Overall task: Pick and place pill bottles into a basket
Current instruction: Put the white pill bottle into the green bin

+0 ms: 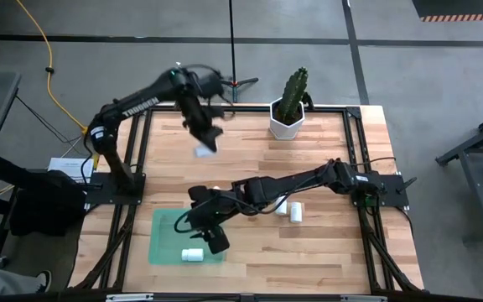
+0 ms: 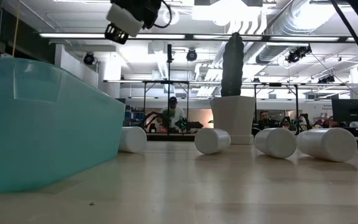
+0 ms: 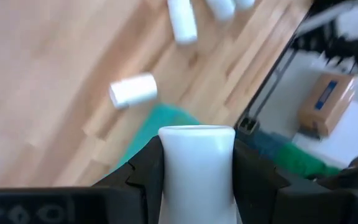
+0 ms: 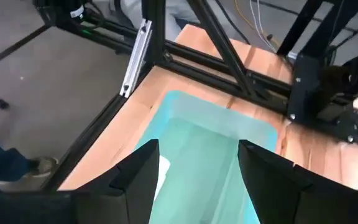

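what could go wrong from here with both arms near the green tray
The left hand holds a pill bottle clear of the table, away from the basket; a slip would drop it onto the wood. The right hand hangs open over the basket, so the left arm's path there may cross the right arm. One bottle already lies in the basket; another dropped in could knock it or bounce out.

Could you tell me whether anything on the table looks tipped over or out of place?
Nothing looks damaged or spilled. The loose bottles lie on their sides, as does the one in the tray; the cactus pot stands upright.
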You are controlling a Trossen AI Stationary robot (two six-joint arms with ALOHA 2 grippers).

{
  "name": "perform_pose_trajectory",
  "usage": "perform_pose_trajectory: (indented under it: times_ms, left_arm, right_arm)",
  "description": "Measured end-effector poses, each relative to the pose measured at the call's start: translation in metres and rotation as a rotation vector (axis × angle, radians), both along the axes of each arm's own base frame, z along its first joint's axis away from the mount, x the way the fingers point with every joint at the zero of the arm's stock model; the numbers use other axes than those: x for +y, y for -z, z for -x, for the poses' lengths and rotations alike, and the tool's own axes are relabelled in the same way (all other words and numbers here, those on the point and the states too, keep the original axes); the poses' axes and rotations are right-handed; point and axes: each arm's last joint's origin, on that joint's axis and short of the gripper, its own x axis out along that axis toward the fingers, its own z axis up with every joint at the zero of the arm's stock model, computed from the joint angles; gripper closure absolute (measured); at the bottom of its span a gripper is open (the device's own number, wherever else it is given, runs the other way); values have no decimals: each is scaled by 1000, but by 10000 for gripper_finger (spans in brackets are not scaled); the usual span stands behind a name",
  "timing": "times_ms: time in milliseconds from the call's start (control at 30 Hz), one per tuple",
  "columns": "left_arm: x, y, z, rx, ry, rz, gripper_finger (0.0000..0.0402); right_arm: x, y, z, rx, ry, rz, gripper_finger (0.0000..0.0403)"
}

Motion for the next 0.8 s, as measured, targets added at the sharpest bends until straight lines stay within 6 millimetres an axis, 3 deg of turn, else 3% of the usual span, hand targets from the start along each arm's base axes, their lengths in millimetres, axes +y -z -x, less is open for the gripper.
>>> perform_pose_trajectory:
  times_ms: [200, 400, 600, 800]
  left_arm:
    - [36, -36, 25, -145, -95, -109, 218]
    - [49, -72, 46, -291, -136, -203, 218]
    - [51, -101, 63, -397, -164, -282, 218]
    - [58, -112, 81, -433, -191, -360, 218]
  right_arm:
    - [-20, 3, -3, 44, 176, 1, 194]
    - [-68, 5, -10, 82, 396, -54, 194]
    - [-119, -3, -19, -4, 413, -163, 194]
    - [-154, -18, -25, -129, 338, -327, 194]
